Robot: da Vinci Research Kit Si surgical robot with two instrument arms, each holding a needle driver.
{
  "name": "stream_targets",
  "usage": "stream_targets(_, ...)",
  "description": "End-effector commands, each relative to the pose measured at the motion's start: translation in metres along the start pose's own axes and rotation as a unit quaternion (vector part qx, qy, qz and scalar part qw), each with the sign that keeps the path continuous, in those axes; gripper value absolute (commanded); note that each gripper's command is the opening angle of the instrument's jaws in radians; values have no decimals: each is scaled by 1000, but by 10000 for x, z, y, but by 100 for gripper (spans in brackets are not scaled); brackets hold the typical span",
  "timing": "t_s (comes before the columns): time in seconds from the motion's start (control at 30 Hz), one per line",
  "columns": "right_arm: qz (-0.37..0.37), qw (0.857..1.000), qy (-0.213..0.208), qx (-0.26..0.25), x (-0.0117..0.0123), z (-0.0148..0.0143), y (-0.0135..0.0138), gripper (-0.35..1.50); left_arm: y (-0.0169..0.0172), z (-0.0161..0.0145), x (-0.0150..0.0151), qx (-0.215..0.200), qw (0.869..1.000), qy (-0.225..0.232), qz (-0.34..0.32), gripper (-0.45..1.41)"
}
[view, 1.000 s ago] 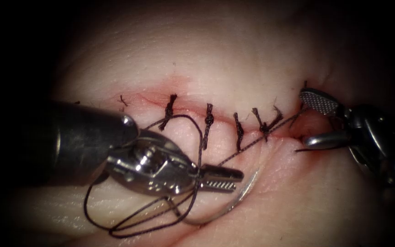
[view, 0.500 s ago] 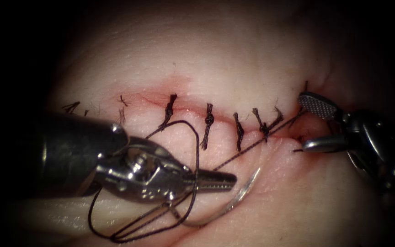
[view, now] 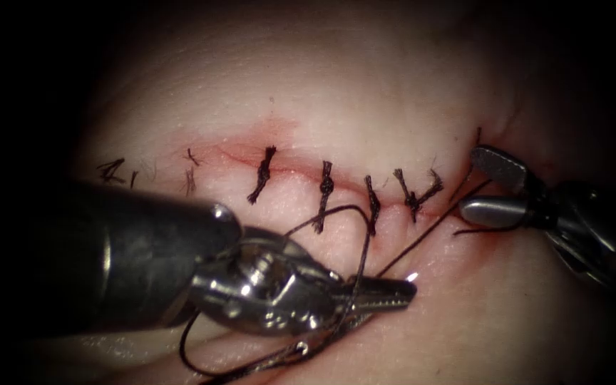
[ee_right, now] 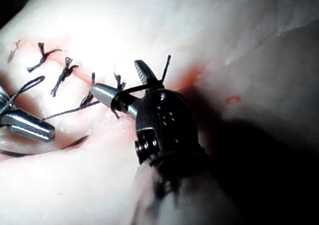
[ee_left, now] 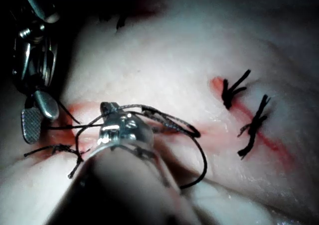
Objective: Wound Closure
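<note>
The tissue (view: 365, 93) carries a horizontal cut closed by several dark knotted stitches (view: 326, 187). My left tool (view: 408, 291) lies below the cut, shut on the thread (view: 429, 232). That thread runs taut up to the cut's right end, and a loop of thread (view: 354, 214) drapes over the tool. Held by neither tool, the curved needle (view: 412, 276) rests on the tissue below the cut, mostly hidden under the left tool. At the cut's right end my right tool (view: 470, 182) stands open with the thread passing between its jaws, holding nothing. The right wrist view shows the same open right tool (ee_right: 115, 77).
Red fluid (view: 272, 135) stains the cut's edges. Cut thread ends (view: 112, 170) lie at the far left of the cut. Slack thread (view: 194, 353) curls on the tissue under the left tool's shaft. The left wrist view shows the right tool (ee_left: 37, 112) close by.
The left tool's jaws closed on the thread, then moved right and down over the needle, carrying the loop along. The right tool shifted slightly down and its jaws narrowed.
</note>
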Motion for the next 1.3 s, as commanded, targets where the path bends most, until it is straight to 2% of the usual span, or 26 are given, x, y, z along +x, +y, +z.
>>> stream_targets(0.03,0,1000,-9,-13,-1,9,0,101,0,8,-1,0,1000,0,1,-45)
stream_targets(0.13,4,998,-33,-55,0,11,3,98,0,9,6,-2,1000,1,3,-45)
stream_targets(0.3,40,992,-51,-108,1,15,12,94,-5,8,12,-3,1000,6,2,-45)
stream_targets(0.47,39,985,-66,-155,3,18,19,93,-14,10,13,-3,1000,6,4,-45)
stream_targets(0.73,35,980,-76,-183,-2,19,31,94,-24,20,13,-2,1000,5,3,-45)
stream_targets(0.93,53,979,-85,-178,-8,25,34,91,-28,26,10,-1,1000,5,2,-45)
stream_targets(0.97,58,978,-87,-178,-9,27,34,86,-28,26,10,-1,1000,5,2,-45)
stream_targets(1.0,58,978,-91,-178,-10,29,35,69,-28,26,9,-1,1000,5,2,-45)
stream_targets(1.03,57,978,-95,-178,-11,30,35,42,-28,25,9,-1,1000,5,2,-45)
stream_targets(1.1,57,978,-103,-172,-13,33,34,-35,-27,23,7,-1,1000,6,3,-45)
stream_targets(1.3,74,980,-93,-157,-12,29,24,-35,-28,14,-8,-4,1000,9,-6,-45)
